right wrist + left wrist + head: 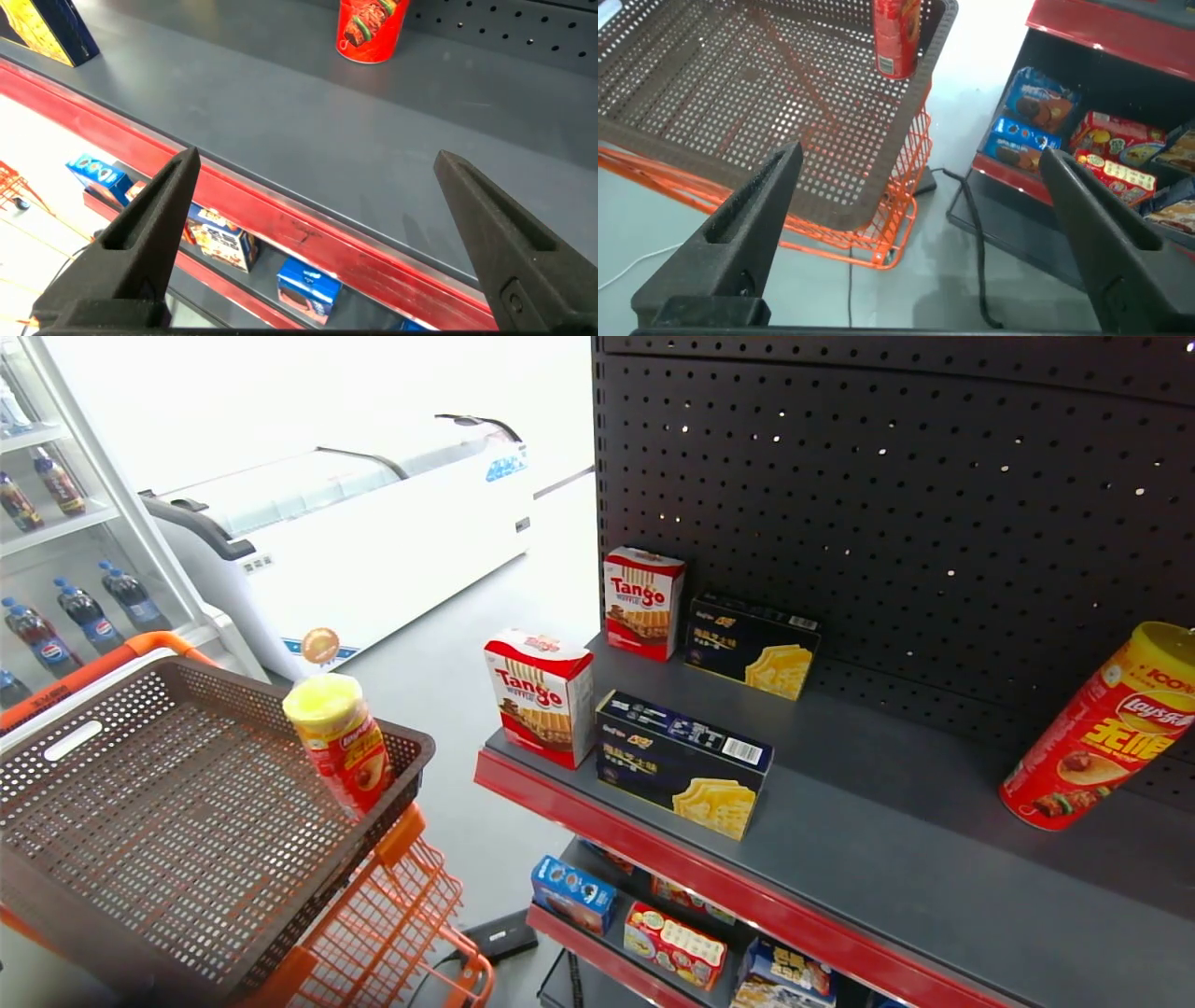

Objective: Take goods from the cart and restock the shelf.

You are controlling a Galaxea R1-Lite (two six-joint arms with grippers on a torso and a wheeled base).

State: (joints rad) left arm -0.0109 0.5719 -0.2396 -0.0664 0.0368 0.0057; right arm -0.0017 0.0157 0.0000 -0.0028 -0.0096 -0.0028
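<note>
Chip can [341, 742] standing in a shopping cart's basket [140, 803] beside a store shelf [887, 840].

It is a smooth red cylinder with a yellow lid. It stands upright, long axis vertical and lid up, in the corner of the brown perforated plastic basket nearest the shelf. The basket sits on an orange wire cart [392, 915]. The shelf is a flat grey deck with a glossy red front edge and a black pegboard [887, 504] back. On it stand rectangular cardboard boxes [681, 761] and a second can [1102, 728], also upright. The left gripper [920, 159] hangs at the near side of the cart, and the right gripper [318, 159] over the shelf's front edge. Both have their matte black fingers spread wide, holding nothing.
</note>
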